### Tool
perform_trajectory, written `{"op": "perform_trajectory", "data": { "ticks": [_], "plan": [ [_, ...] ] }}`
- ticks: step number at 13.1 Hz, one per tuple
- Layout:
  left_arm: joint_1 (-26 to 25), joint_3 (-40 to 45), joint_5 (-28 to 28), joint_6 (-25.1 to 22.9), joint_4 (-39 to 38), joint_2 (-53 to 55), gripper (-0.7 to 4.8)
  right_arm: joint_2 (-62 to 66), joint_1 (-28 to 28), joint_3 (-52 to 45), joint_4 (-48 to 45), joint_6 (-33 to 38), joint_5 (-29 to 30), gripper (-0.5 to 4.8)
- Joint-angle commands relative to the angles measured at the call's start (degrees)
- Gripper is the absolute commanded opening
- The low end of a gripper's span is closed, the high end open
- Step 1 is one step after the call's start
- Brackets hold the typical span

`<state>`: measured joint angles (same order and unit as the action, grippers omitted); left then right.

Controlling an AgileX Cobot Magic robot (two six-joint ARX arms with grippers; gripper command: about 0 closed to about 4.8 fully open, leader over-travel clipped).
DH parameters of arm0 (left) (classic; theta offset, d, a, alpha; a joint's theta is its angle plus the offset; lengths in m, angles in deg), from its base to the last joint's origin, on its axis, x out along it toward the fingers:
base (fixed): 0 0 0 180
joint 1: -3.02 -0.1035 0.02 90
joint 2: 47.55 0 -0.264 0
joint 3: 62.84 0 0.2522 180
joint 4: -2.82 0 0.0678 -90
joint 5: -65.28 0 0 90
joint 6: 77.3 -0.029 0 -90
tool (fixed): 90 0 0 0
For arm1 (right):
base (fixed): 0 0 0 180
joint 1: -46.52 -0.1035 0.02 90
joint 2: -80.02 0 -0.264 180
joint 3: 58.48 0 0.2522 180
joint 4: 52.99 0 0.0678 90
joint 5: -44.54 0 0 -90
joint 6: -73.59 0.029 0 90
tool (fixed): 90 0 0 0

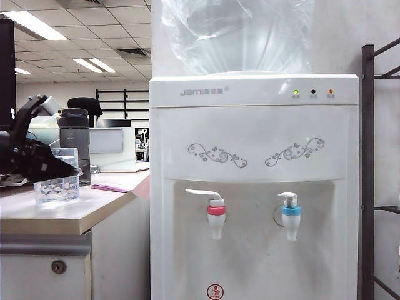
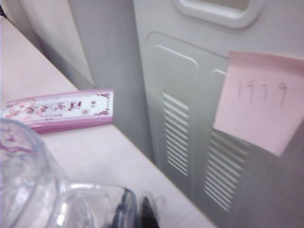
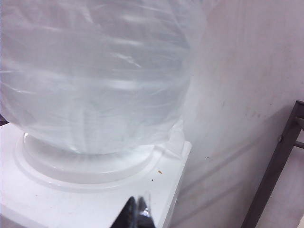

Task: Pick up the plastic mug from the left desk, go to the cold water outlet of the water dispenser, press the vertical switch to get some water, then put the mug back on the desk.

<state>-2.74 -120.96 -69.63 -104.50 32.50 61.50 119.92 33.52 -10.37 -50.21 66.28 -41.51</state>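
Note:
The clear plastic mug (image 1: pixel 56 178) stands on the cream top of the left desk (image 1: pixel 75 215). My left gripper (image 1: pixel 67 167) reaches it from the left. In the left wrist view the left gripper (image 2: pixel 137 214) is shut, dark tips either side of the mug's (image 2: pixel 28 180) clear handle. The white water dispenser (image 1: pixel 250 125) fills the middle. Its cold water outlet (image 1: pixel 291 219) has a blue collar, with the vertical switch (image 1: pixel 287 197) curled above it. My right gripper (image 3: pixel 137 214) is shut with nothing in it, above the dispenser's top (image 3: pixel 71 199); the exterior view does not show it.
A dark bottle (image 1: pixel 75 134) stands behind the mug. A red-collared tap (image 1: pixel 216 219) sits left of the blue one. The big clear water bottle (image 3: pixel 95 71) tops the dispenser. A pink box (image 2: pixel 61 109) lies on the desk, a pink note (image 2: pixel 259 99) hangs on the dispenser's side, and a dark rack (image 1: pixel 369 156) stands right.

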Motion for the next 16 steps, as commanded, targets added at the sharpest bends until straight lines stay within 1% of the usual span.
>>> {"op": "perform_trajectory", "data": {
  "ticks": [1,3,6,8,10,11,13,14,16],
  "plan": [
    [-0.02,-0.22,0.09,1.16,3.65,1.01,-0.06,-0.15,0.0,0.17,-0.72,0.24,0.11,-0.01],
    [-0.02,-0.22,0.74,6.69,3.48,1.01,1.32,-0.15,0.0,0.17,-0.55,0.24,0.26,-0.01],
    [-0.02,-0.22,0.74,7.98,2.62,0.98,1.32,-0.15,0.0,0.17,-0.55,0.24,0.26,-0.01],
    [-0.02,-0.2,0.81,7.91,-0.72,0.52,1.3,-0.2,0.0,0.17,-0.59,0.24,0.26,-0.01],
    [-0.04,-0.17,1.7,7.74,-2.23,-0.26,1.3,-0.26,0.0,0.2,-0.59,0.24,0.33,-0.01],
    [-0.04,-0.17,5.14,7.5,-6.21,-2.75,1.31,-0.28,0.0,0.2,-0.63,0.26,1.16,-0.01],
    [-0.04,-0.15,5.27,7.41,-10.19,-4.2,1.31,-0.28,0.0,0.2,-0.76,0.26,1.25,-0.01],
    [-0.04,-0.15,5.27,6.45,-11.78,-4.76,1.31,-0.31,0.0,0.2,-0.87,0.26,1.36,-0.01],
    [-0.04,-0.15,6.82,5.97,-16.37,-6.38,1.3,-0.37,0.0,0.2,-0.92,0.26,2.1,-0.01]
  ]
}}
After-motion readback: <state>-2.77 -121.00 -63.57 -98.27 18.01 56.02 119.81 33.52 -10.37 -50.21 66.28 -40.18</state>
